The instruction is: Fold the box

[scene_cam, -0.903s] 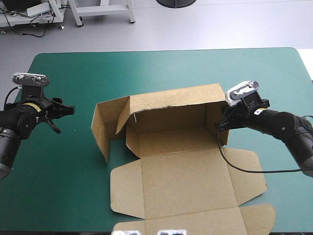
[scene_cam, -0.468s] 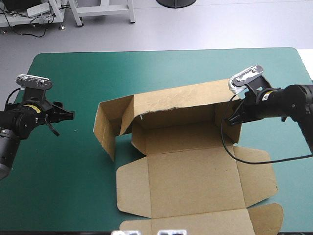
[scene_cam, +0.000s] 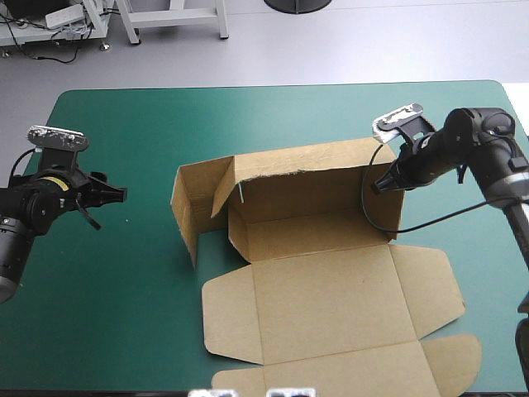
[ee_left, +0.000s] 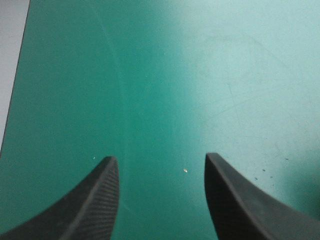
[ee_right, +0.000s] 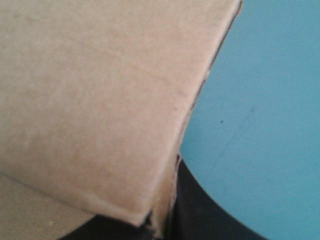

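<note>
The brown box (scene_cam: 322,289) lies at mid-table with its back wall and left wall (scene_cam: 192,203) raised and its lid and flaps flat toward the near edge. At the box's right end, my right gripper (scene_cam: 382,185) is shut on the right wall at its upper corner. In the right wrist view the brown board (ee_right: 100,100) covers most of the picture, pinched at my right gripper (ee_right: 160,225), with one black finger (ee_right: 210,215) showing beside its edge. My left gripper (scene_cam: 116,193) hovers open well left of the box. Only bare cover lies between the fingers of the left gripper (ee_left: 161,165).
Teal-green cover (scene_cam: 124,298) stretches bare on the left between my left arm and the box. The box's near flaps (scene_cam: 450,364) reach the table's front edge. The table's left edge (ee_left: 12,100) shows beside my left gripper.
The box has slid and turned a little to the right with the right gripper. The right arm has turned at the right wall. The left arm has hardly moved.
</note>
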Motion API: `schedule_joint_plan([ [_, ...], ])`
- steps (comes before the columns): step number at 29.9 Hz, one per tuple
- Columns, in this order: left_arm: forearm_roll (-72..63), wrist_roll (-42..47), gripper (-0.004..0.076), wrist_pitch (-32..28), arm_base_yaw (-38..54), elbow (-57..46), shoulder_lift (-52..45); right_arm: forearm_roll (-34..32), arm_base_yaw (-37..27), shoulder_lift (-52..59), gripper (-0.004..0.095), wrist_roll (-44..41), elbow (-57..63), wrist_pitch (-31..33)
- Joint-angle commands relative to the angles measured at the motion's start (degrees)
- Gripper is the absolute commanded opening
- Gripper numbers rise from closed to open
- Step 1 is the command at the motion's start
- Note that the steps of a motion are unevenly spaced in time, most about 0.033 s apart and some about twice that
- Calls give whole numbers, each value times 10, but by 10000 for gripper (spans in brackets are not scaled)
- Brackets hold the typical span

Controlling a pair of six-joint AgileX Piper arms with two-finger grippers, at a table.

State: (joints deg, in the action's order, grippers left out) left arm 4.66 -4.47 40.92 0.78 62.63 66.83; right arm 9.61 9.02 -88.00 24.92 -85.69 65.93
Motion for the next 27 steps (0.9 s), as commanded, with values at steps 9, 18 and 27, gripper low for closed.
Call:
schedule_joint_plan([
  [9, -15, -3, 374, -37, 1, 21, -16, 12, -1, -113, -20, 24, -106, -29],
  [18, -56, -33, 374, -44, 1, 21, -16, 31, -1, -199, -23, 41, -142, -53],
  [27, -56, -38, 374, -43, 1, 21, -16, 30, -1, -222, 336, 59, -205, -36],
])
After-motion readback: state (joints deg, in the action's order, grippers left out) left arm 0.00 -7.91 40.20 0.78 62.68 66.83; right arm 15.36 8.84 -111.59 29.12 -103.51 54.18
